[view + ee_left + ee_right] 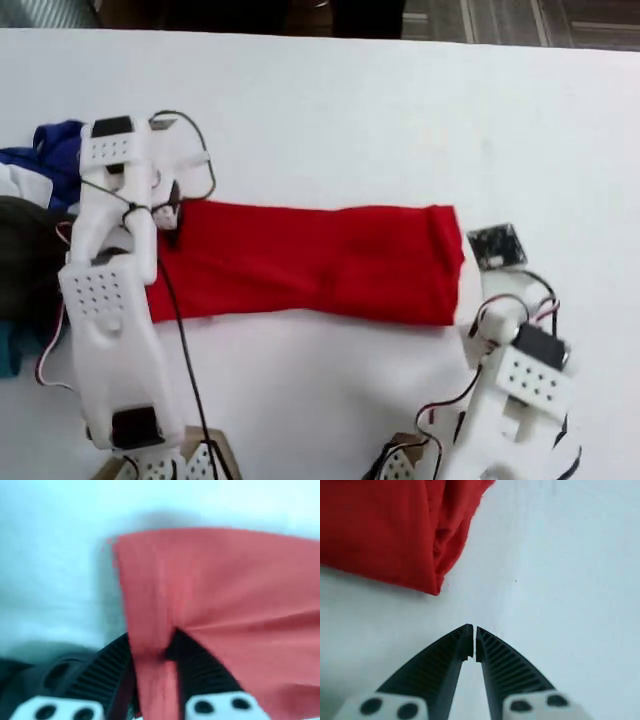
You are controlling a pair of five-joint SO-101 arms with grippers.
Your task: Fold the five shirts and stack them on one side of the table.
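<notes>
**High view.** The red shirt (pixel 310 262) lies flat on the white table (pixel 350 110), folded lengthwise into 1 long band running left-right across the centre. Its right end is a straight edge w/ a narrow turned-over strip. Its left end passes under the left arm (pixel 110 300), which stands at the near-left and extends toward the far side. The left gripper (pixel 165 222) sits on that left end. The right arm (pixel 520 385) stands at the near-right, just beside the band's near-right corner. At the table's left edge, left of the left arm, is a heap of other shirts (pixel 30 230) showing blue, white, dark and teal cloth; the no. of garments cannot be told.

**Left wrist view.** The jaws are clenched on a pinched ridge of red cloth. The fabric runs up between them and fans out beyond the tips, w/ a shadow on the table along the cloth's edge.

**Right wrist view.** The right gripper (pixel 474 635) has its jaws pressed together, tips meeting, w/ nothing between them. It is over bare table, near the shirt's corner but apart from it.
</notes>
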